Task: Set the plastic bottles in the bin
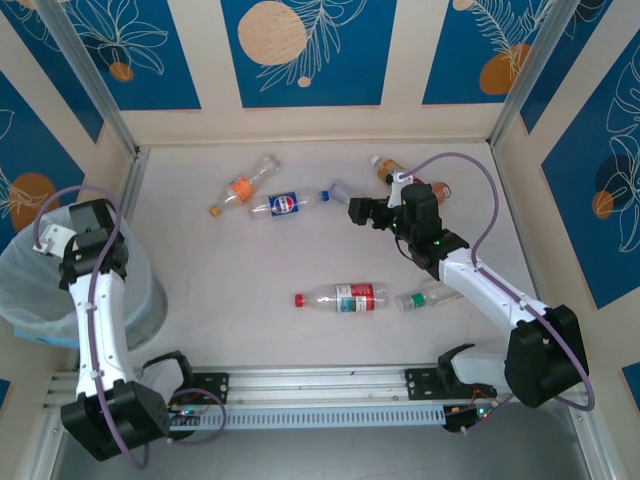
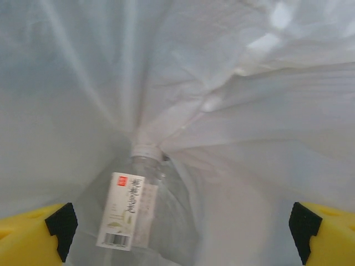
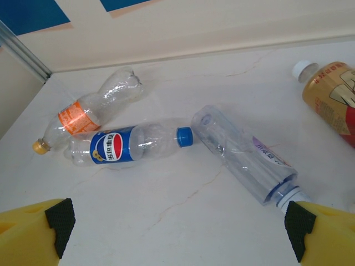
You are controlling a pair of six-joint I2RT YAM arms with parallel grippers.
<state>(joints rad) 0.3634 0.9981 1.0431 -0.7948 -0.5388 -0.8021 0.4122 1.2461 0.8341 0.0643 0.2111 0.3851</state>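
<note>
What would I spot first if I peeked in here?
Lots of plastic bottles lie scattered over the pale table, with a blue-labelled bottle near the right tool. At the left, the bin, lined with a white bag, already holds a white-labelled bottle under the open left tool.

Bright, even light from above, faint soft shadows beside the blue-label bottle (image 3: 119, 145) on the pale desk (image 3: 183, 221), white bin bag (image 2: 249, 111) hazy with glare patches, left claw (image 2: 183, 230) blurred at the lower corners.
</note>
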